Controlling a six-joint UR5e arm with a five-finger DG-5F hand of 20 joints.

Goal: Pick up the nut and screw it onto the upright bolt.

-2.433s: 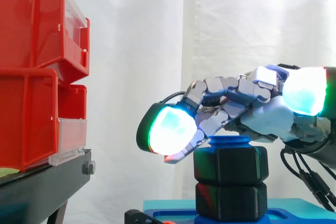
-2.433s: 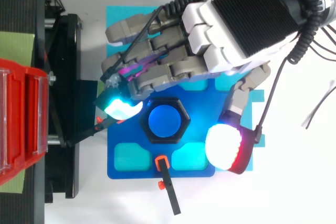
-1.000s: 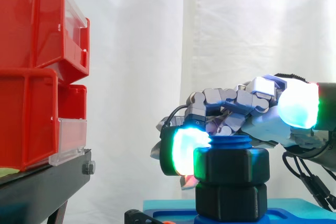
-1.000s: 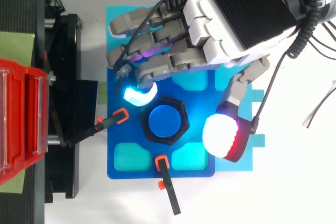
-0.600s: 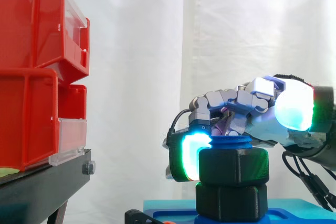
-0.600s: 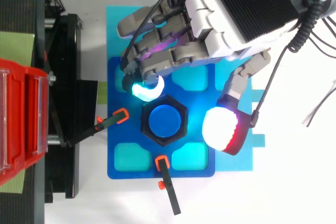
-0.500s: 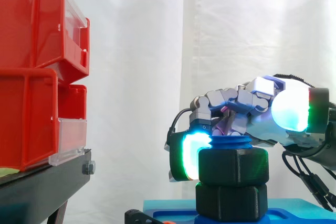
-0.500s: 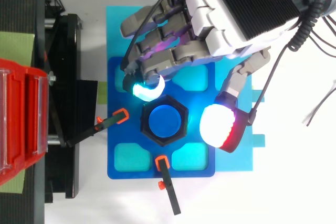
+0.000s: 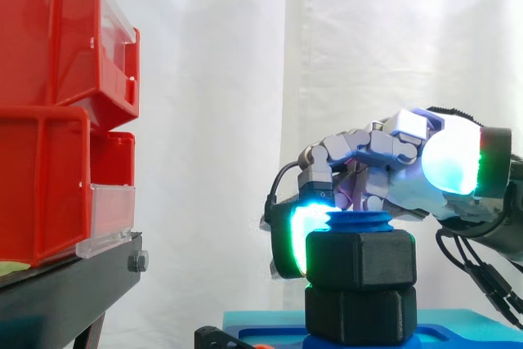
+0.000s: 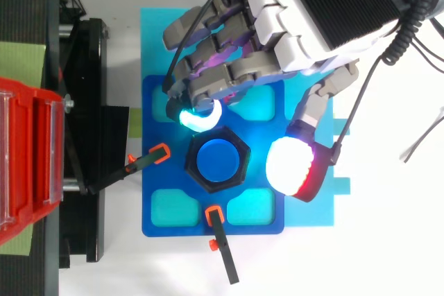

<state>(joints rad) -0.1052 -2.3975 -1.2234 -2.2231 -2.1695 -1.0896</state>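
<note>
Under the robot hand (image 10: 312,12), curled fingers (image 10: 198,116) hook the nut (image 9: 359,261), now turned slightly further round the bolt (image 10: 218,161); threading seems underway.

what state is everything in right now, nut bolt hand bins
nut: threaded on the bolt, sitting on the black hex piece below it
bolt: upright, its blue tip showing above the nut
hand: fingers curled, one fingertip against the nut's side, thumb apart from the nut
red bins: stacked on the black stand
</note>
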